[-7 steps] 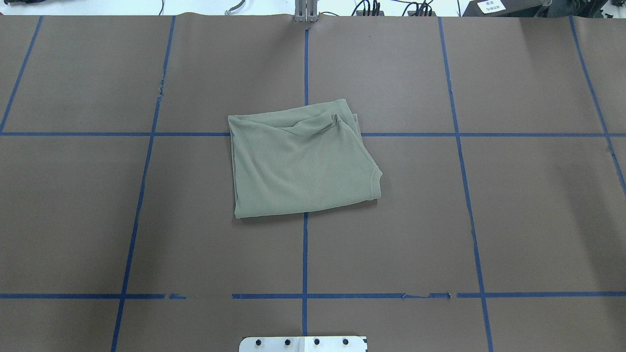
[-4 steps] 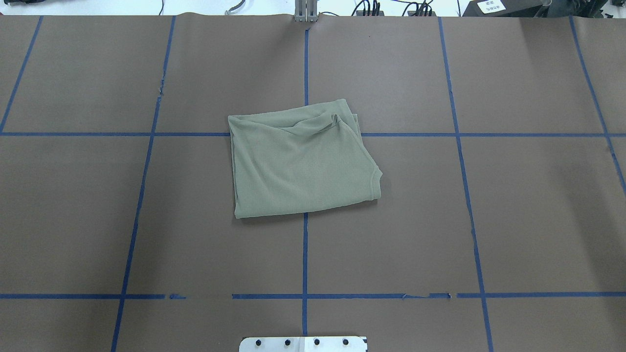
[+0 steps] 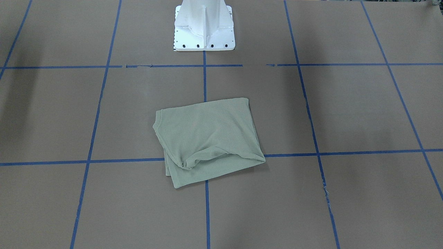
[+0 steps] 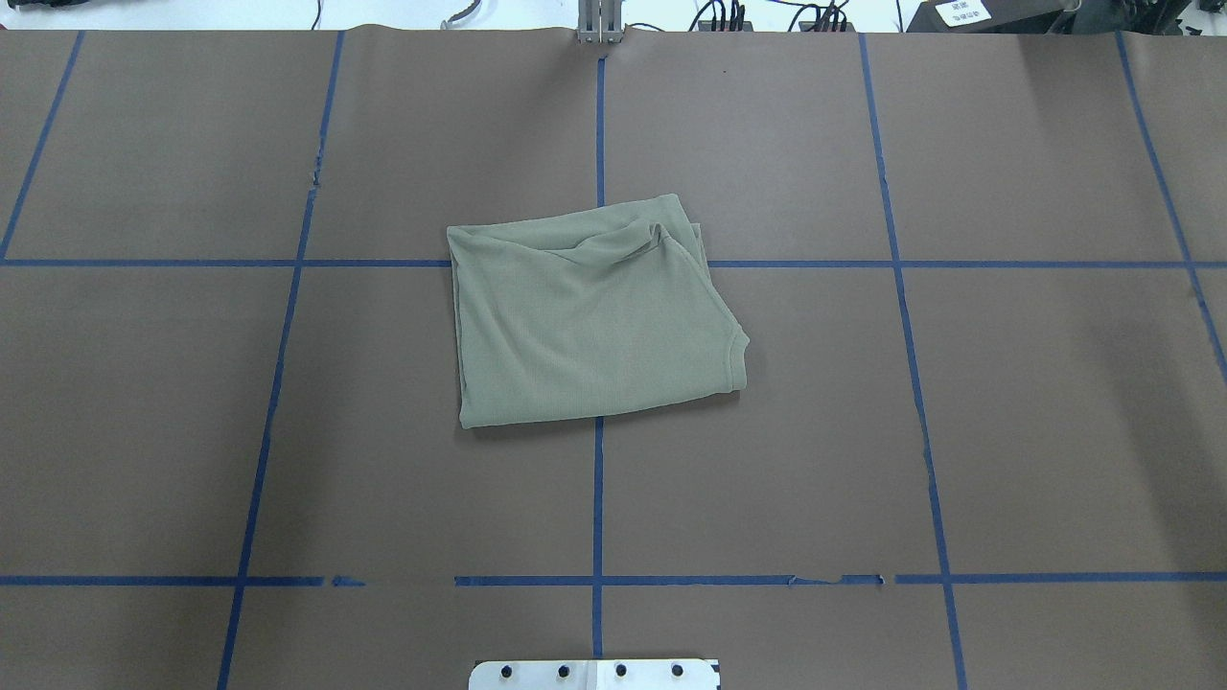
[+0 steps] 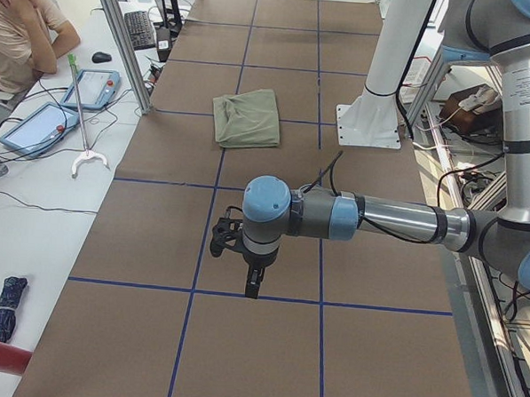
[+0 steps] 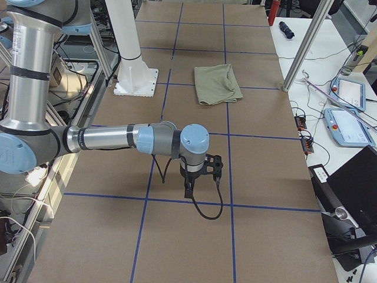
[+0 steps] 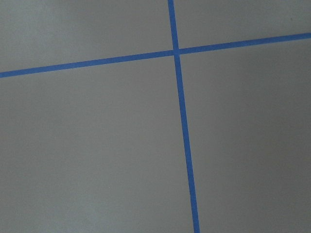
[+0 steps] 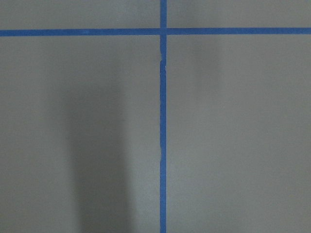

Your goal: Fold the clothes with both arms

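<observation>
At near edge of overhead view I see white pedestal plate (image 4: pixel 594 674); beyond it, brown table cover (image 4: pixel 192 431) with blue tape grid (image 4: pixel 597 498). Shirt (image 4: pixel 585 316) lies flat, folded to rough rectangle over centre tape crossing, long axis across table, slightly skewed; ribbed edge toward robot's right, rumpled fold along far edge. Left gripper (image 5: pixel 252 287) and right gripper (image 6: pixel 188 190) point down over table ends, well apart from shirt; I cannot tell whether fingers are parted. Operator (image 5: pixel 21 26) sits at side desk (image 5: pixel 40 258).
</observation>
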Controlling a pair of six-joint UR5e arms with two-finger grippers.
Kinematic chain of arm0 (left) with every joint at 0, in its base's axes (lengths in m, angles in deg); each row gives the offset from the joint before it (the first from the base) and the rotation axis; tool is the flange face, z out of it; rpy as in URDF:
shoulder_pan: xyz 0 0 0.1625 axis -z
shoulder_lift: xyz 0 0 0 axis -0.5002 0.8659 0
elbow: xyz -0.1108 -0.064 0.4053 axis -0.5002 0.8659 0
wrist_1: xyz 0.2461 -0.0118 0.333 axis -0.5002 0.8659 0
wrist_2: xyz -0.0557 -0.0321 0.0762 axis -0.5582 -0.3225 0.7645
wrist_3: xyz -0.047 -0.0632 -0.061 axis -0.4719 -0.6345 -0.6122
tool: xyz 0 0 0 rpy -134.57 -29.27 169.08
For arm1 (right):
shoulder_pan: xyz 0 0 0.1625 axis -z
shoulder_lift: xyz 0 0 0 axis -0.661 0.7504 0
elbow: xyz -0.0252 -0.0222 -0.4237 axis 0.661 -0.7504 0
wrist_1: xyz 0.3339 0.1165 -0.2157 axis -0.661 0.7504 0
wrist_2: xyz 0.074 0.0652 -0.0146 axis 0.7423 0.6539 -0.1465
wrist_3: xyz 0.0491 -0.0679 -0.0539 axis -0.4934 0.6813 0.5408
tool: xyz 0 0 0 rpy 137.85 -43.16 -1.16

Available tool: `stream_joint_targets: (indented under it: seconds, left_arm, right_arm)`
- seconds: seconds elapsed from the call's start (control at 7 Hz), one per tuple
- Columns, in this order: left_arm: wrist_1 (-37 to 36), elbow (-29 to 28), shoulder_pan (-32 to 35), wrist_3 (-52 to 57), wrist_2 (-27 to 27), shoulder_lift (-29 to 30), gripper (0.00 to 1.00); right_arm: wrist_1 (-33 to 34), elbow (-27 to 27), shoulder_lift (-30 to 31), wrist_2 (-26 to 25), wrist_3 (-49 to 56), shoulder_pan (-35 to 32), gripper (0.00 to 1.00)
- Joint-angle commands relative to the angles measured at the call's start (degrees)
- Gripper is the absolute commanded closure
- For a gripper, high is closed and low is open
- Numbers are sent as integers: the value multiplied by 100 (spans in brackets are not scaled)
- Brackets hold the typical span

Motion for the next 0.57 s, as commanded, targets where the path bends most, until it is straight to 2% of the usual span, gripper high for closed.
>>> stream_joint_targets:
  seconds: [0.0, 0.43]
  left_arm:
    - [113, -8, -7, 2, -3, -3, 0]
    - [113, -26, -7, -6, -3, -29, 0]
  right_arm:
    - [-9, 8, -7, -1, 1, -3, 0]
    - [0, -10, -7, 8, 1, 6, 0]
